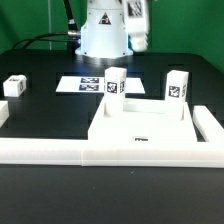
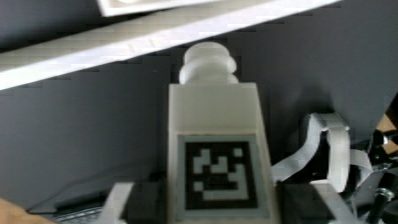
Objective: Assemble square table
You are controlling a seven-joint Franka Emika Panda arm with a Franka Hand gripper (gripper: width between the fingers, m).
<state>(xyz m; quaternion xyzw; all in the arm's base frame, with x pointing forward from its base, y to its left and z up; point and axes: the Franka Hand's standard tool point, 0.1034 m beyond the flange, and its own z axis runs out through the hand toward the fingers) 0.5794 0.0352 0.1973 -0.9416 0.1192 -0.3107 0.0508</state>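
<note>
The jaws (image 1: 138, 40) are clamped on a small white plastic block leg (image 2: 217, 120), a finger (image 2: 331, 150) on either flank. Its black-and-white tag (image 2: 222, 172) faces the wrist camera, and its rounded peg (image 2: 210, 58) juts beyond the fingertips. The jaws hang high above the black tabletop (image 1: 40, 60) (well clear of it).

Below them, well apart, lies the big white square plastic table panel (image 1: 140, 125) with a raised rim. An upright leg (image 1: 116, 83) stands at one far corner and a second upright leg (image 1: 177, 88) at the other. The panel's near edge meets the long white border rail (image 1: 60, 150).

A fourth leg (image 1: 15, 86) sits farthest from the jaws, toward the exterior view's left, with the marker board (image 1: 95, 85) between it and the panel.
</note>
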